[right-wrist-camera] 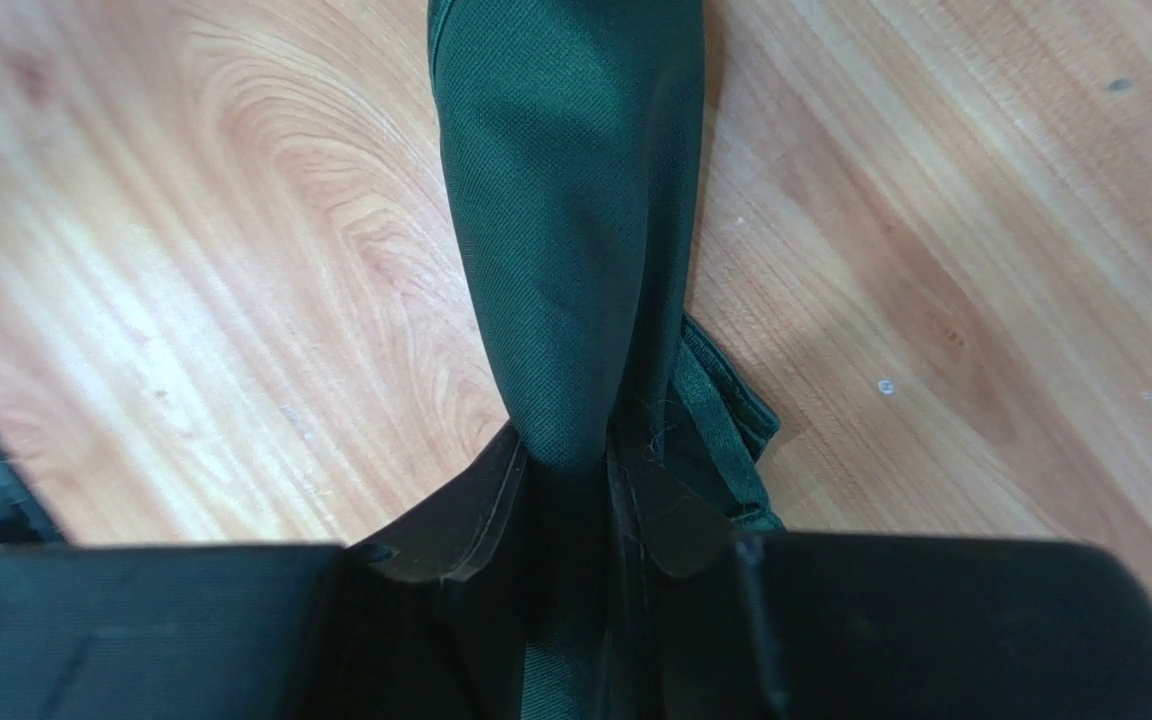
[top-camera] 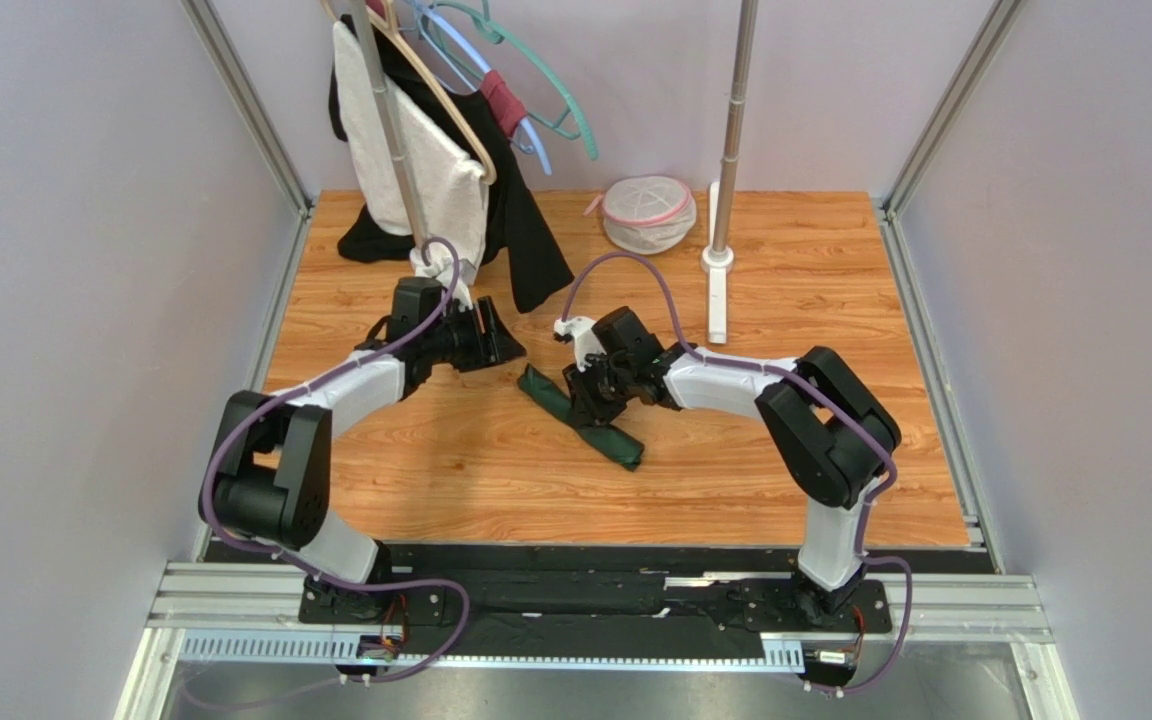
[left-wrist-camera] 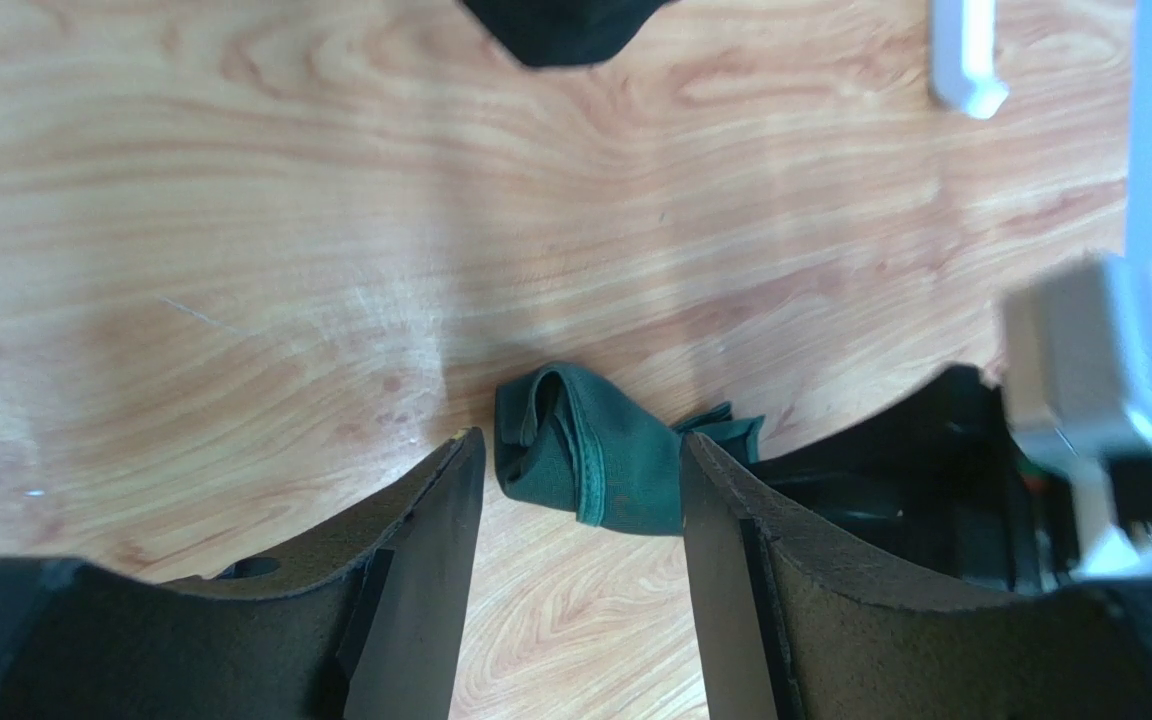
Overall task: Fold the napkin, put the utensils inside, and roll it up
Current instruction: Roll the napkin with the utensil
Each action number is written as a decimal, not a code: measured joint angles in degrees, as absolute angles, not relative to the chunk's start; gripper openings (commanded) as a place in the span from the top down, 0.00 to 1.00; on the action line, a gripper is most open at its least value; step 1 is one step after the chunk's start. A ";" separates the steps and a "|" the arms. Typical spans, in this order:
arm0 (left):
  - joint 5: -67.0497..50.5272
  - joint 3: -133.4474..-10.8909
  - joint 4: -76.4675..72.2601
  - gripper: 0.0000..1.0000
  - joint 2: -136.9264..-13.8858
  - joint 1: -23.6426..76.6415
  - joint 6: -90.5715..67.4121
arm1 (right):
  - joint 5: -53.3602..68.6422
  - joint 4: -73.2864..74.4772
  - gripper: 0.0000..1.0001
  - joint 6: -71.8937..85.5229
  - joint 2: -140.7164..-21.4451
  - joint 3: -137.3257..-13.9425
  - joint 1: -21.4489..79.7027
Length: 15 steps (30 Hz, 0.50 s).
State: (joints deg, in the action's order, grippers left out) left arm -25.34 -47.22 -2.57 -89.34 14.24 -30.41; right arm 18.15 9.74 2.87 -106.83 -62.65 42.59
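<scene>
The dark green napkin [top-camera: 585, 419] lies as a long narrow roll on the wooden table, slanting from upper left to lower right. My right gripper [top-camera: 594, 393] is over its middle; in the right wrist view the gripper [right-wrist-camera: 575, 458] is shut on the napkin [right-wrist-camera: 575, 225], which runs away from the fingers. My left gripper [top-camera: 498, 344] hovers left of the roll's upper end. In the left wrist view it [left-wrist-camera: 579, 446] is open, with the napkin's loose end [left-wrist-camera: 612, 468] just past the fingertips and untouched. The utensils are hidden.
A garment rack with hangers and black and white clothes [top-camera: 440, 165] stands at the back left, a black cloth [top-camera: 537, 255] trailing onto the table. A mesh basket [top-camera: 648, 213] and a pole with a white foot [top-camera: 719, 285] stand at the back. The right arm [left-wrist-camera: 1108, 375] shows in the left wrist view.
</scene>
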 measured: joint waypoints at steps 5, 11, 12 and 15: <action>-25.43 -44.77 -6.04 0.41 -87.55 13.96 -30.04 | 29.82 7.81 0.78 5.93 -109.10 -62.63 38.52; -27.00 -40.95 -9.32 0.41 -90.04 13.96 -30.44 | 39.44 6.66 0.78 8.14 -112.22 -63.64 36.47; -27.33 -40.71 -10.04 0.41 -90.54 13.96 -30.59 | 40.73 6.55 0.78 8.43 -112.75 -63.86 36.36; -28.49 -40.56 -12.01 0.46 -91.70 13.96 -30.96 | 43.53 6.37 0.78 9.26 -113.84 -64.29 36.12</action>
State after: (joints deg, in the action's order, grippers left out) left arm -28.49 -40.56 -12.01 -91.70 13.96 -30.96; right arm 43.53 6.37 9.26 -113.84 -64.29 36.12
